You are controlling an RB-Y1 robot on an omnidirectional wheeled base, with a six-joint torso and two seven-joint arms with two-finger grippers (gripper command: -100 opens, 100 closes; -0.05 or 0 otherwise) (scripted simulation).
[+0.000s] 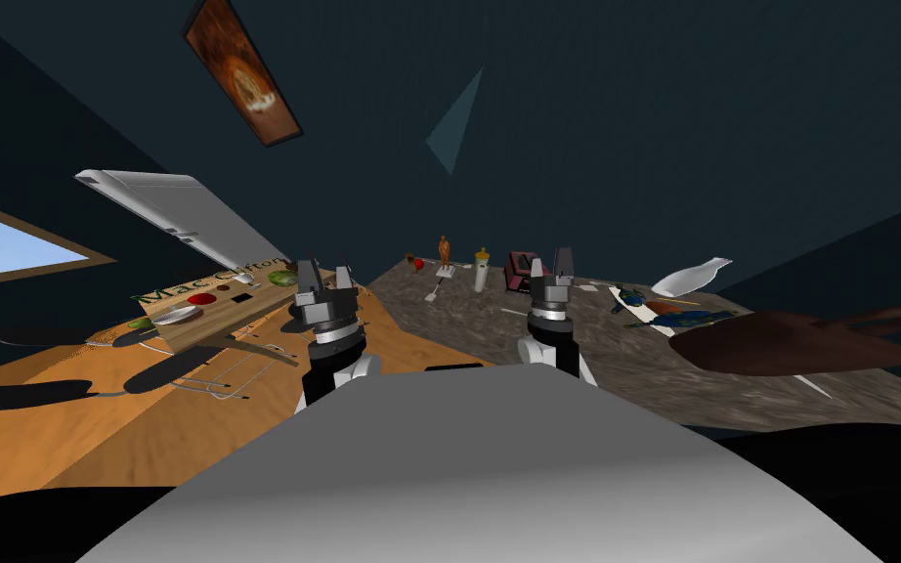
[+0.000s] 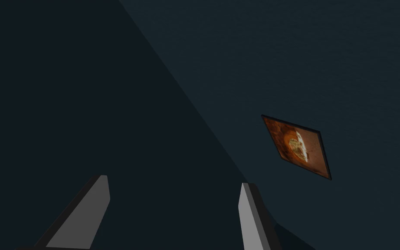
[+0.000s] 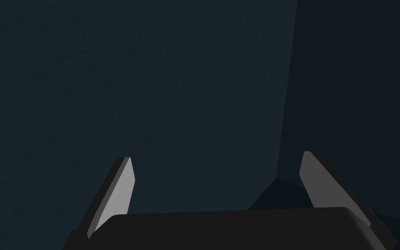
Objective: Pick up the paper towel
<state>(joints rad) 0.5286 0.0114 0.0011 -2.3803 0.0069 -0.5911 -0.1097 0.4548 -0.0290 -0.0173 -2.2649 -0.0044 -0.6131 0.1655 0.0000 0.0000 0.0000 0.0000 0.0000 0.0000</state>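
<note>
You are in a room with dark blue walls, a framed picture [image 1: 243, 70] high up and a window [image 1: 4, 249] off to your left. Below you 2 surfaces meet at a corner: an orange wooden surface [image 1: 77, 440] on the left, and a speckled grey stone surface [image 1: 468, 327] ahead and to the right.

The paper towel [image 1: 481, 272] looks to be the white upright roll with a yellowish thing behind it. It stands far back on the stone surface, between an orange figurine [image 1: 445, 250] and a dark red box [image 1: 520, 271] — well apart from both arms. Expect it to be light, soft and easily crushed, and it may tip at a nudge. Take it across the middle of the roll with a gentle squeeze.

The left pincer [image 1: 326, 279] and the right pincer [image 1: 550, 266] are both released — raised in front of you, grasping nothing.
</note>
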